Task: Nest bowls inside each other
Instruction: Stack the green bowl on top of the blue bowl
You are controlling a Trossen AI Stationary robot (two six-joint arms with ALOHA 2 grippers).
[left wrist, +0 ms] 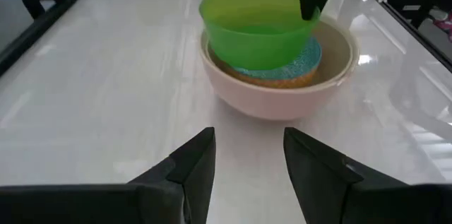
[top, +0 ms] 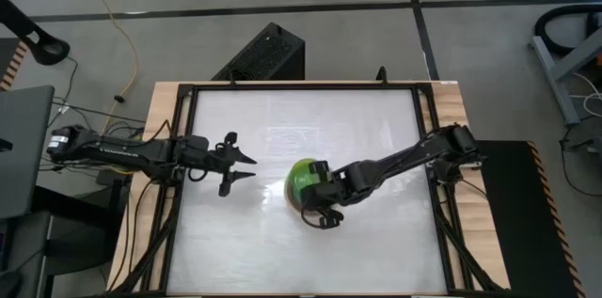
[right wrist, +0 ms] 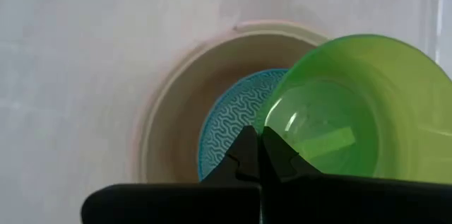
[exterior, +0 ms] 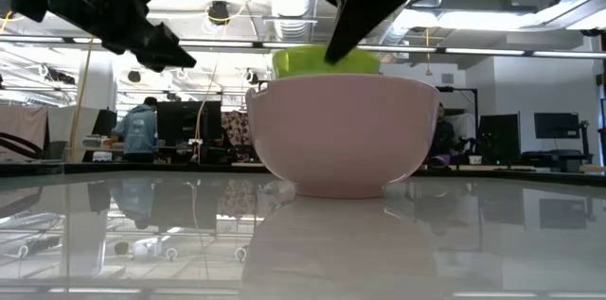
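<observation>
1. White glossy table (top: 282, 251), lab room with a person behind in the low view.
2. Left gripper (top: 246, 167) partly open, empty, hovering just left of the stack.
3. Right gripper (right wrist: 258, 155) pinched on the green bowl (right wrist: 339, 111) rim, holding it tilted over the light blue bowl (right wrist: 229, 121) inside the cream bowl (left wrist: 282, 93), mid-table.
4. Step: seating green. Next probably needs levelling, lowering, release.
</observation>
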